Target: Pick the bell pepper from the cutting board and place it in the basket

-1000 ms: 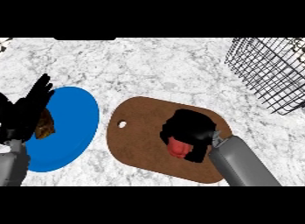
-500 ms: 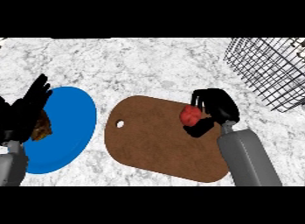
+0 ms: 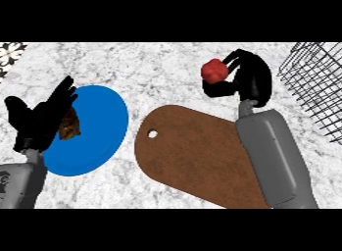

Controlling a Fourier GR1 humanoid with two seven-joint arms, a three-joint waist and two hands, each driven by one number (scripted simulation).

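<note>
Right hand (image 3: 249,78) is curled round the red bell pepper (image 3: 214,71) — fingers over its top, thumb under it. The pepper is off the cutting board (image 3: 195,154), showing beyond the board's far edge against the marble counter (image 3: 144,61), with the hand on its right side. The wire basket (image 3: 325,83) sits at the far right of the scene, apart from the pepper and hand, with a strip of bare counter between the hand and the basket's near wall. The grey right forearm (image 3: 275,157) crosses the right part of the board.

Left hand (image 3: 39,117) is open, fingers straight and pointing up, resting at the left edge of the scene over the left rim of the blue plate (image 3: 97,130). A brown item (image 3: 70,125) lies on the plate just beside the fingers — what it is cannot be told. Board has a small hole (image 3: 153,133) at its left end, near the plate.
</note>
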